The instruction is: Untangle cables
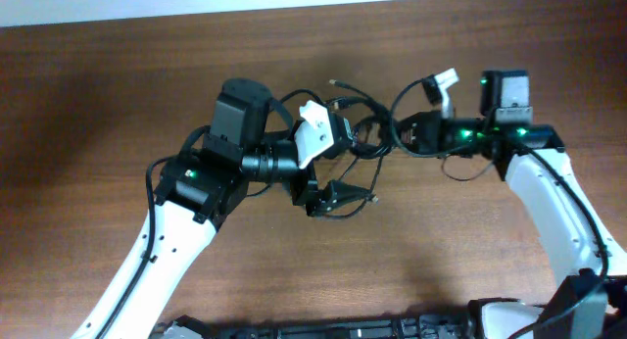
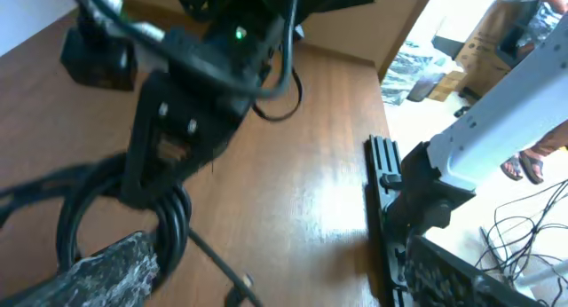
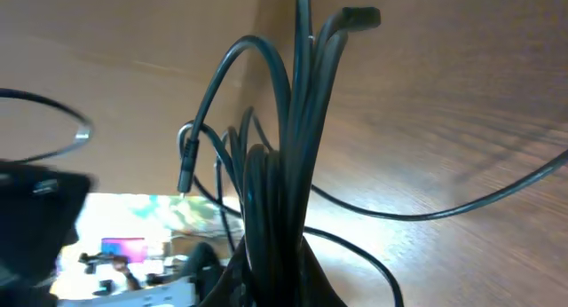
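Observation:
The cables (image 1: 369,133) form a black tangle of loops between the two arms in the overhead view, with one plug end (image 1: 336,82) sticking out toward the far side. My right gripper (image 1: 409,133) is shut, and a thick bundle of these cables (image 3: 284,192) rises in front of its wrist camera; a flat plug (image 3: 362,17) and a metal-tipped jack (image 3: 185,178) hang off it. My left gripper (image 1: 343,197) is open just in front of the tangle. Its left finger pad (image 2: 98,271) lies against a coiled loop (image 2: 124,209), and a thin cord with a small plug (image 2: 235,285) runs between the jaws.
A black rail (image 2: 386,192) runs along the table's near edge. The right arm's black wrist body (image 2: 177,138) is close to the right of the left gripper, and its white link (image 1: 549,202) stretches to the right. Boxes and loose wires lie beyond the table's edge.

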Robot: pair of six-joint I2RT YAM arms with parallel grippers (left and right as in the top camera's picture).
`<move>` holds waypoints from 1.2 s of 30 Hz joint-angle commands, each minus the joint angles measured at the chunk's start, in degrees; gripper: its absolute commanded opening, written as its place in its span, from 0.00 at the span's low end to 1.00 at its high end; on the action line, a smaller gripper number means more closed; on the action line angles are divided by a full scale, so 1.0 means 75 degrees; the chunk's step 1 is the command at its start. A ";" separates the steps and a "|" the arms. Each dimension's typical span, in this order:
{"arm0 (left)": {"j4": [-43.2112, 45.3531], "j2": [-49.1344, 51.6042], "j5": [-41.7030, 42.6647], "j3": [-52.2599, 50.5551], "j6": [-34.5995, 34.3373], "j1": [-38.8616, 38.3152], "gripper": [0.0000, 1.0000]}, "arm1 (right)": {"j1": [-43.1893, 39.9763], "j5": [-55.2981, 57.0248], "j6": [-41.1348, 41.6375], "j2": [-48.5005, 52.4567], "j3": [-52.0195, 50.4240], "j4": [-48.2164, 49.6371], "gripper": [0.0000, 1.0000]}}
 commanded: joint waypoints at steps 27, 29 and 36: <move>0.1224 0.0522 -0.4809 0.0020 0.2780 -0.2055 0.72 | -0.0638 -0.2731 0.3520 -0.0262 0.0207 -0.0055 0.06; 0.1390 0.0522 -0.4806 0.0020 0.2777 -0.2055 0.38 | -0.0638 -0.2731 0.3520 -0.0259 0.0207 -0.0058 0.06; 0.1431 0.0676 -0.4715 0.0020 0.2771 -0.2072 0.13 | -0.0638 -0.2734 0.3520 -0.0262 0.0207 -0.0058 0.06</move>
